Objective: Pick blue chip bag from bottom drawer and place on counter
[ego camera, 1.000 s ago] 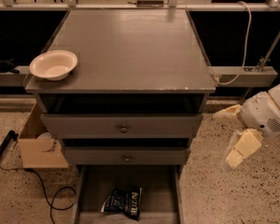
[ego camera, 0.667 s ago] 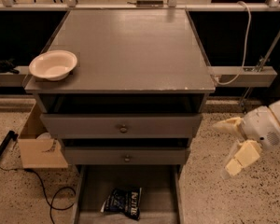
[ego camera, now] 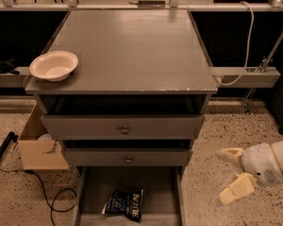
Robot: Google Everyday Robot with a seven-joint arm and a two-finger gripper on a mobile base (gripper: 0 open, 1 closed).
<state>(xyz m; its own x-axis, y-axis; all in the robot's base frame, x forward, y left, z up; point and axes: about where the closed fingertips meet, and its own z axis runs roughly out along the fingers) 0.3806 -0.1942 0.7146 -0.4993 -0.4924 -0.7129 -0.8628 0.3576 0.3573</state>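
The blue chip bag (ego camera: 124, 204) lies crumpled in the open bottom drawer (ego camera: 151, 181) at bottom centre, probably light, soft, slippery foil best pinched by a raised fold, while the claw (ego camera: 220, 177) hangs wide-spread at lower right, well apart from it.

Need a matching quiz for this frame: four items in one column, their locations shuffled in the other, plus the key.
Items
1. blue chip bag
2. bowl
3. claw
4. cardboard box

Places
A. on the floor, left of the cabinet
B. inside the open bottom drawer
C. front left corner of the counter
D. low, to the right of the cabinet, open

Pairs: 1-B, 2-C, 3-D, 4-A
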